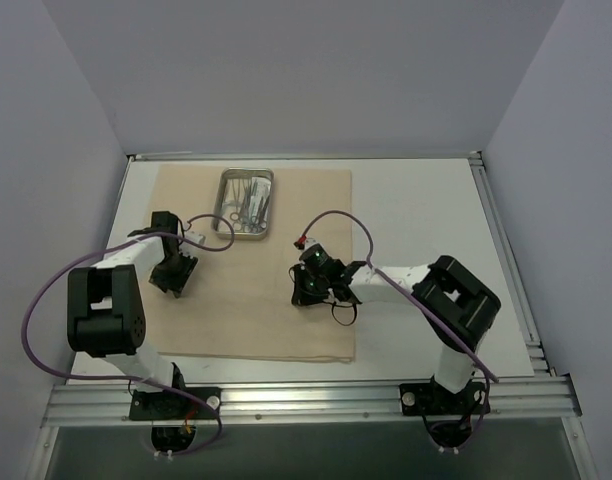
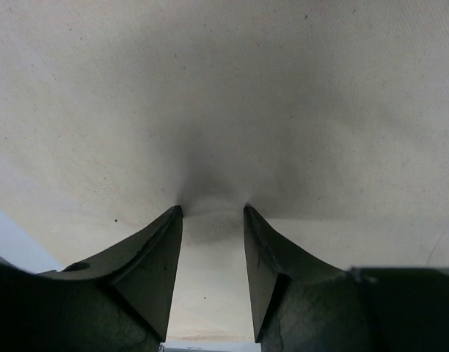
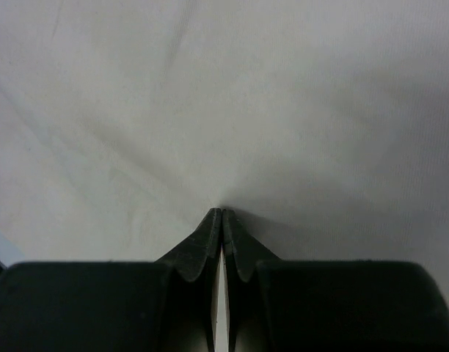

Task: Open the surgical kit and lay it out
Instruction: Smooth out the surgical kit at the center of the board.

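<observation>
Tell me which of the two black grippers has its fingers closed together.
The right gripper: its black fingers meet, tips at the beige cloth wrap. The left gripper shows a clear gap.

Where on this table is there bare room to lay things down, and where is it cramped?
Free: the middle of the cloth between the left gripper and right gripper, the cloth's near strip towards the arm bases, and the white table right of the cloth. Crowded: the tray at the cloth's far edge, packed with tools, the left gripper close by.
</observation>
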{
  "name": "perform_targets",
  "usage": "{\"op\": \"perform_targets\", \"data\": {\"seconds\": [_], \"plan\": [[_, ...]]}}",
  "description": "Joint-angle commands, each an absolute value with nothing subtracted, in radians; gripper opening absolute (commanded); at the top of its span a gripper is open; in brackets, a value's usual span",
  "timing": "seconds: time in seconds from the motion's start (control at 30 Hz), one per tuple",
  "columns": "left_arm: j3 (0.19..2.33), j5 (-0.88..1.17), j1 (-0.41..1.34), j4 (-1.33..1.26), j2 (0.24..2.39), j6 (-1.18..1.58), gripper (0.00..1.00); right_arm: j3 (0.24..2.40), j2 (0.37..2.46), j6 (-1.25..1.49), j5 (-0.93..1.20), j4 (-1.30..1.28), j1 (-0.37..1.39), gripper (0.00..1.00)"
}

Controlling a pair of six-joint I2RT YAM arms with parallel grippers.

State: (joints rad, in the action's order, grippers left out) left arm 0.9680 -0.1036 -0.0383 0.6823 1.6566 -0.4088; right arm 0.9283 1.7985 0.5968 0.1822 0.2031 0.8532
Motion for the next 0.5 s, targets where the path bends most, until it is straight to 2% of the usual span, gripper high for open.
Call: {"op": "perform_targets", "data": {"seconds": [0.0,0.23,0.33,0.47], "plan": [[0.898,-0.205,-0.049,0.721,1.644,-0.468,0.48,0.772,1.737,0.621,0.187,0.054,0.864,0.00],[0.868,-0.215,-0.115,0.721,1.592,-0.526,0.49,0.626,1.542,0.647,0.155,-0.064,0.747,0.00],[0.893,-0.164,-0.150,0.751,1.543,-0.540,0.51,0.614,1.479,0.623,0.134,-0.104,0.661,0.00],[0.920,-0.094,-0.201,0.808,1.496,-0.574,0.56,0.656,1.440,0.592,0.097,-0.170,0.632,0.00]]}}
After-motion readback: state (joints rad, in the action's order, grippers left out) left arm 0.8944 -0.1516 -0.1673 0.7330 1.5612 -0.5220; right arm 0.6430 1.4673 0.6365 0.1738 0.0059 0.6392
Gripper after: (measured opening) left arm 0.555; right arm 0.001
